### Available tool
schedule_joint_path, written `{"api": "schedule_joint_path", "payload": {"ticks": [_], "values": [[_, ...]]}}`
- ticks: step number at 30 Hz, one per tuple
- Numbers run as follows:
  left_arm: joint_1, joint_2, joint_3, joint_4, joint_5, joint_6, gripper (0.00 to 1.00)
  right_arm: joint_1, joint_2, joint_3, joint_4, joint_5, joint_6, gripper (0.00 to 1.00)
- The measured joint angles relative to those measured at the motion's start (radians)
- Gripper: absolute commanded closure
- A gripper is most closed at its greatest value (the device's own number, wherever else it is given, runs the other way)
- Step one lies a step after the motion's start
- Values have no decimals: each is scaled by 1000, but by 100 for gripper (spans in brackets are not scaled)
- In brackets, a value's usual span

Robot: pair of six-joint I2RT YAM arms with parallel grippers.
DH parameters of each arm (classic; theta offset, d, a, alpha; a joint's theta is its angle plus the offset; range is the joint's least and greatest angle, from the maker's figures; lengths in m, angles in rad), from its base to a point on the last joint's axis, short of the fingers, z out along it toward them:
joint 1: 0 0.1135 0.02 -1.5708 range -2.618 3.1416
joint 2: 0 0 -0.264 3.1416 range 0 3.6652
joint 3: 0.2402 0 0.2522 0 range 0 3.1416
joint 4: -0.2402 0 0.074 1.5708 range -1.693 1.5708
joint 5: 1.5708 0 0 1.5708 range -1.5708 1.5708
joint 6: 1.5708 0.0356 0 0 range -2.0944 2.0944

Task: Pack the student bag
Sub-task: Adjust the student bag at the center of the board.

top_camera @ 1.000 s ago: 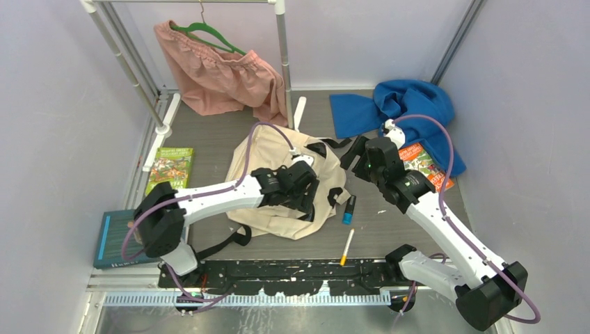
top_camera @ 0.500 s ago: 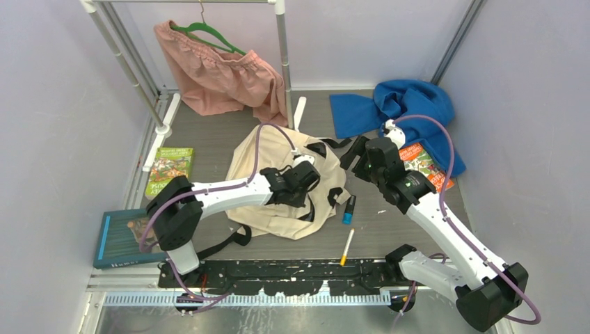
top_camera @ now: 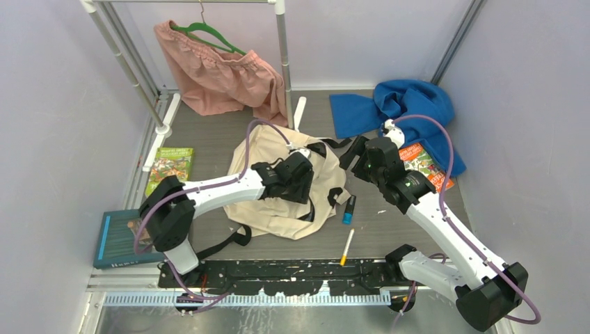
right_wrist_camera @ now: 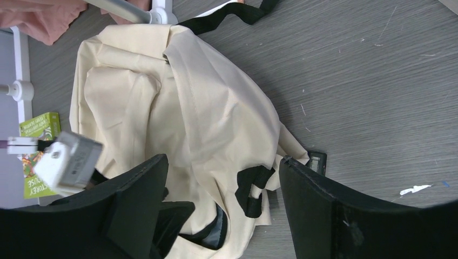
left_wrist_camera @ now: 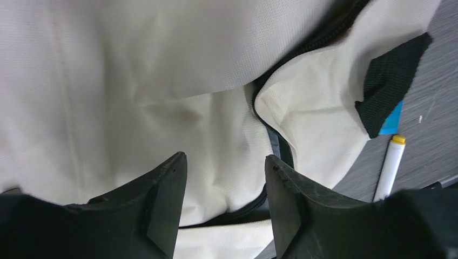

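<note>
**Bag**: laid flat on the table at mid-frame of the top view, just below the rack post.
- The long axis is set from upper centre to lower centre, tilted slightly rightward at the bottom.
- Black straps are seen at the upper right edge and the lower left corner. Which end is the top cannot be told.
- A black zip line is parted along the lower right side, facing the marker and pen.

**Left gripper**: held over the bag's middle. In the wrist view the jaws are spread partway, with only cream fabric beneath and nothing gripped.

**Right gripper**: held above the bag's upper right edge, jaws spread wide, nothing gripped.

**Writing**: cover lettering is present on all three books but mostly too small to be read.
- A green book is at the left.
- A teal book is at the lower left.
- An orange book is at the right, at the edge of the blue cloth.

**Surface and room**:
- The table is grey wood-grain, marked with pale flecks.
- Pale lilac walls are seen on three sides.
- A pink garment is hung from the rack at the upper left.
</note>
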Motion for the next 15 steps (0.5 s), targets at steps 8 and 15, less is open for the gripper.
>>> {"api": "schedule_joint_path", "payload": {"ticks": [8, 15], "values": [[-2, 109, 0, 27, 31, -19, 67, 0, 2, -2, 4, -9, 1, 19], [3, 117, 0, 50, 76, -29, 100, 0, 26, -4, 5, -48, 2, 18]]}}
